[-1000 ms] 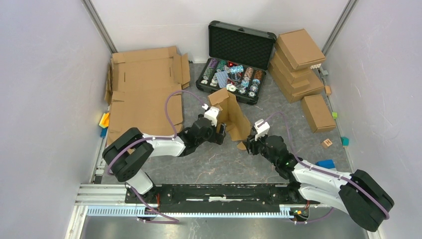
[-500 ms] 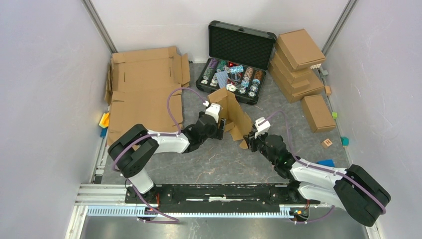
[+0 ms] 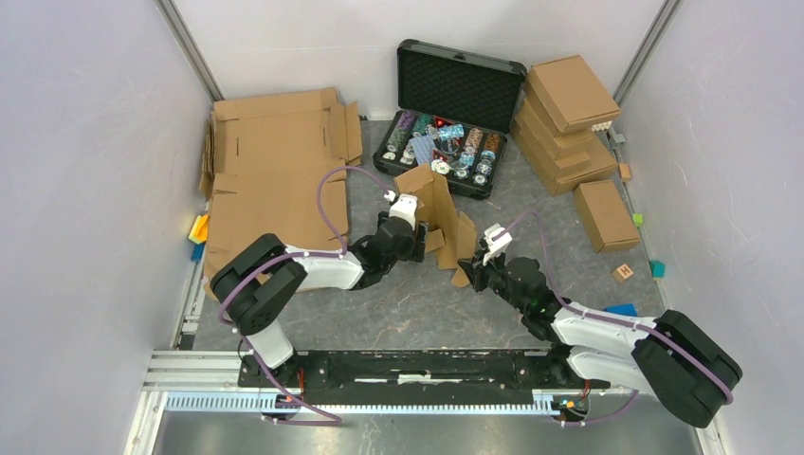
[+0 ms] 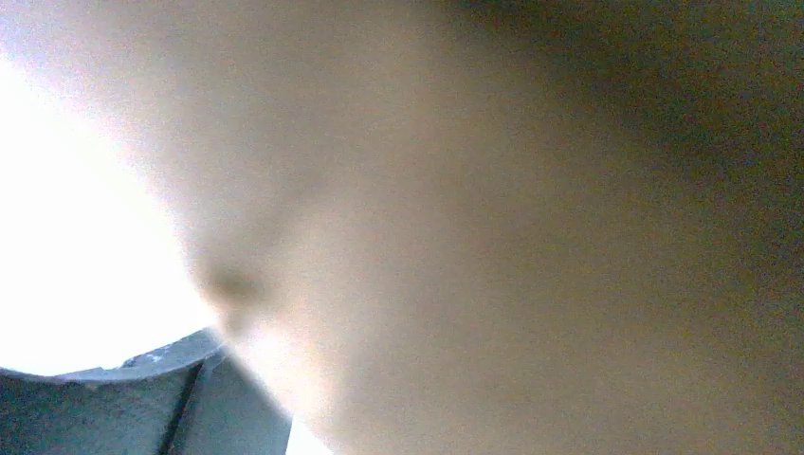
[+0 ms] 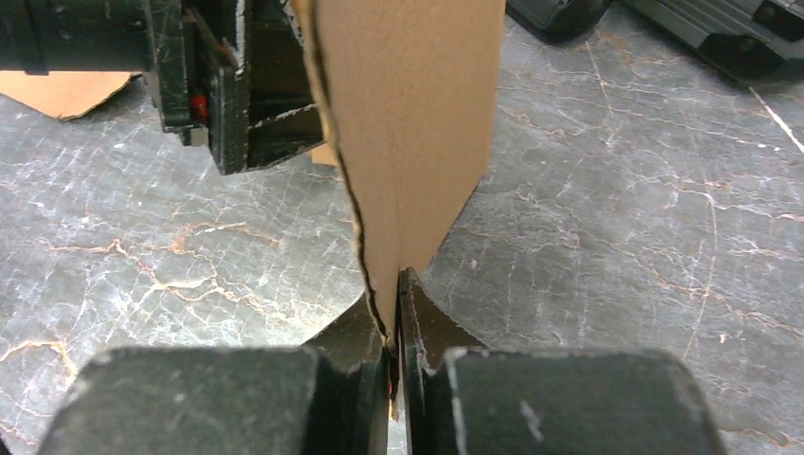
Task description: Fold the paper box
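The paper box (image 3: 441, 213) stands half-folded on the grey table, its brown panels upright. My right gripper (image 3: 471, 272) sits low at the box's near right corner. In the right wrist view it (image 5: 396, 284) is shut on the bottom edge of an upright flap of the paper box (image 5: 417, 114). My left gripper (image 3: 424, 245) presses against the box's left side. One of its black fingers (image 5: 218, 95) shows beside the flap in the right wrist view. Blurred brown cardboard (image 4: 521, 237) fills the left wrist view and hides the left jaws.
An open black case (image 3: 455, 85) of poker chips stands just behind the box. Large flat cardboard sheets (image 3: 275, 161) lie at the back left. Stacked folded boxes (image 3: 564, 118) and a single one (image 3: 605, 213) sit at the right. Small blocks (image 3: 623, 272) lie near the right wall.
The right gripper has closed on the flap and shifted slightly left. The left gripper has moved slightly toward the back, against the box, and the box's right panel now stands steeper.
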